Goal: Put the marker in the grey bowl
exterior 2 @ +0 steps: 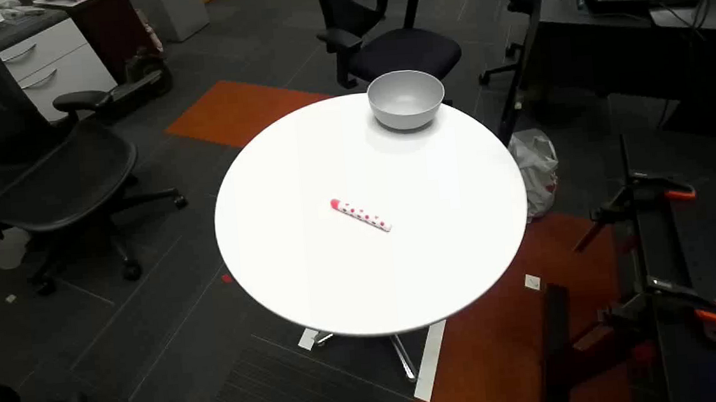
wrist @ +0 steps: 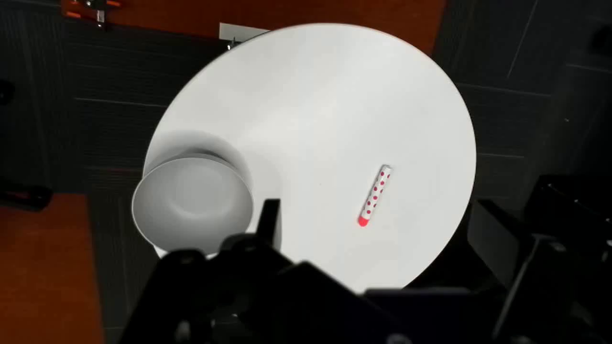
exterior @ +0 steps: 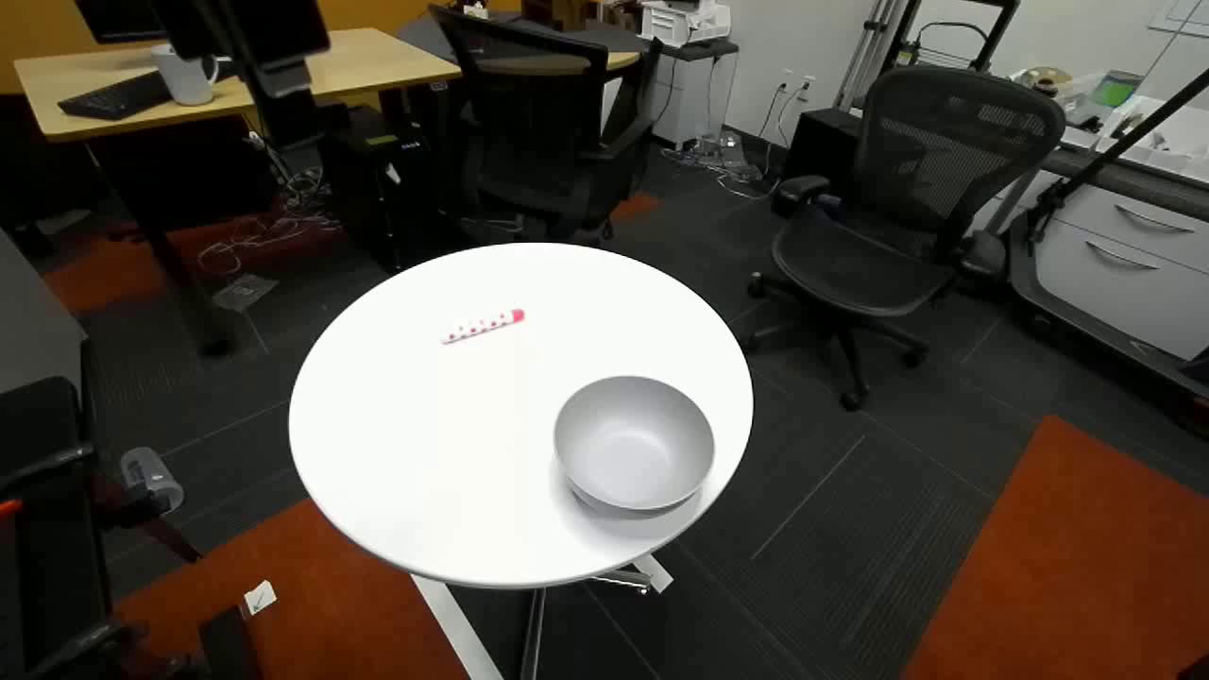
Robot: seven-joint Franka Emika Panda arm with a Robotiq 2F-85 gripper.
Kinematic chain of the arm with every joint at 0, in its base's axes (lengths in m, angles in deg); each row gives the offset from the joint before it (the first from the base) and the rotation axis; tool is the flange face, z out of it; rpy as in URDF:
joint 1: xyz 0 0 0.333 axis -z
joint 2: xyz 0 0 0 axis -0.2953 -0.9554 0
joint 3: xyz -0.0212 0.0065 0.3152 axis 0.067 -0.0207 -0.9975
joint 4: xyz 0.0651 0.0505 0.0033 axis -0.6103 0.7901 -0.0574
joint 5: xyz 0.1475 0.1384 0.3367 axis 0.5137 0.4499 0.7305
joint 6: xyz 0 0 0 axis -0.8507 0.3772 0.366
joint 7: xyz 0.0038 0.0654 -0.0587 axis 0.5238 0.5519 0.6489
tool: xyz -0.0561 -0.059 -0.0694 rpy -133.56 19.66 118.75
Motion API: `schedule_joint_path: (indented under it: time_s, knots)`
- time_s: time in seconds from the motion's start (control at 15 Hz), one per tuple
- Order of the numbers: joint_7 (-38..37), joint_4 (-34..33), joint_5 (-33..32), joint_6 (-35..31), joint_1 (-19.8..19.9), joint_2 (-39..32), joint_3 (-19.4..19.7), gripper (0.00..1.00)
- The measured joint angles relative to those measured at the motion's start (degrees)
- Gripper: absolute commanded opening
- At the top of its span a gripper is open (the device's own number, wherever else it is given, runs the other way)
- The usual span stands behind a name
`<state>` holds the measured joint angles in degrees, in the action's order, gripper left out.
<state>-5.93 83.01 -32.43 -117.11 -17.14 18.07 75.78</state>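
Observation:
The marker is a short white stick with red dots and a red end. It lies on the round white table [exterior: 406,453], as seen in both exterior views [exterior: 483,327] [exterior 2: 362,215] and in the wrist view [wrist: 375,196]. The grey bowl stands upright near the table's edge, empty, in both exterior views [exterior: 635,444] [exterior 2: 406,99] and in the wrist view [wrist: 192,205]. My gripper [wrist: 377,206] is open and empty above the table. In the wrist view the marker appears between its fingers, apart from them. The left finger appears beside the bowl.
Black office chairs stand around the table [exterior: 916,189] [exterior 2: 48,155]. A bench with orange-tipped clamps [exterior 2: 686,309] is beside the table. A desk with a white mug [exterior: 184,76] is farther off. A dark shape [exterior: 269,38] at the top left may be part of the arm.

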Motion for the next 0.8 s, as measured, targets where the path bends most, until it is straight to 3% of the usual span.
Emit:
schedule_joint_path:
  time_s: [0.53, 0.8]
  knots:
    - [-0.01, 0.02, 0.00, 0.00, 0.53, -0.12, -0.54, 1.00]
    - [-3.18, 3.32, -0.68, -5.32, 1.45, -2.62, -4.31, 1.00]
